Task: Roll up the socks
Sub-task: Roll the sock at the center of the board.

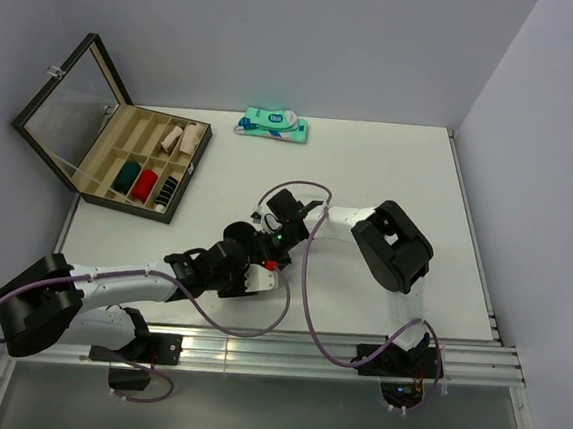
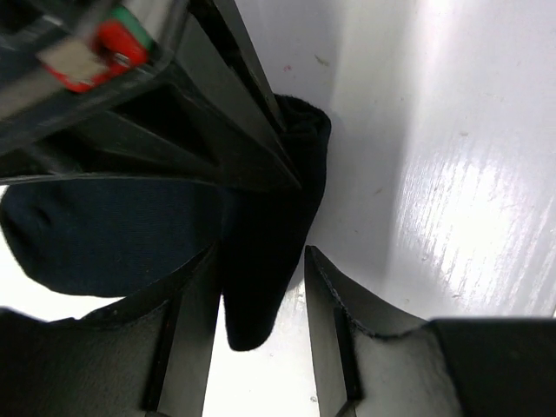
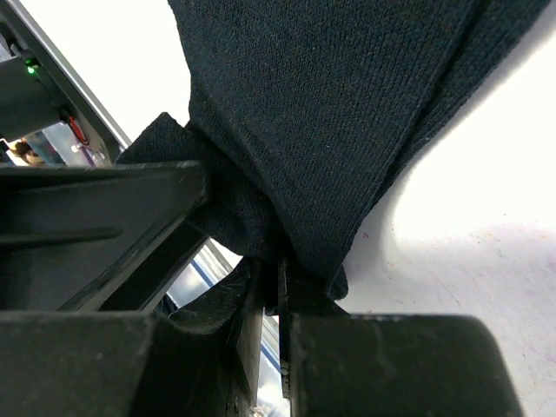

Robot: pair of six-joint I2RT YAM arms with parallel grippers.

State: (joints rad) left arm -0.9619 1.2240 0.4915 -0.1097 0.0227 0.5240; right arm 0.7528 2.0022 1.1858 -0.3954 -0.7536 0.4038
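A white table [image 1: 390,173] spread out on every side of the right gripper [image 1: 269,256], its glossy top catching overhead light. Pale lavender walls [image 1: 282,33] rose beyond and to both sides; an aluminium rail [image 1: 305,352] ran along the front edge.

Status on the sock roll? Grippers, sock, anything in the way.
Right gripper shut on dark sock. Left gripper open, fingers either side of it. Box and packet far back, nothing in the way.
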